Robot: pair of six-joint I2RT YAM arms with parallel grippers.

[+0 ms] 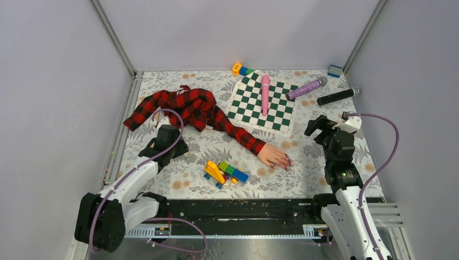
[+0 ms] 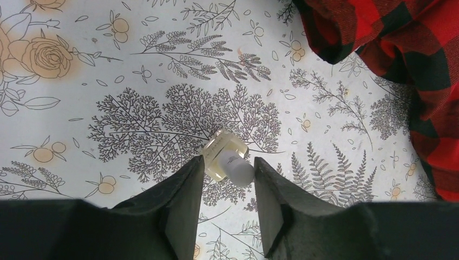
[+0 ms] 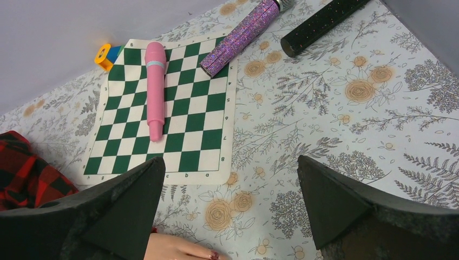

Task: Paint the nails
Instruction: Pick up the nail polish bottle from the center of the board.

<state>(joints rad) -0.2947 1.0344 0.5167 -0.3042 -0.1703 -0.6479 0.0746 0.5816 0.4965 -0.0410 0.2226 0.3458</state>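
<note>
1 small bottle (image 2: 224, 157) lies on counter (image 2: 108, 65) inside left end effector (image 2: 228, 165), closing, not clamped. Right end effector (image 3: 230, 160) spread wide, above counter. Nails (image 1: 285, 162) on mannequin hand (image 1: 272, 155), just right of blocks (image 1: 224, 172), counter front.

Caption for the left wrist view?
Left gripper closing around a small pale bottle on the floral table cover, plaid cloth at upper right.
</note>
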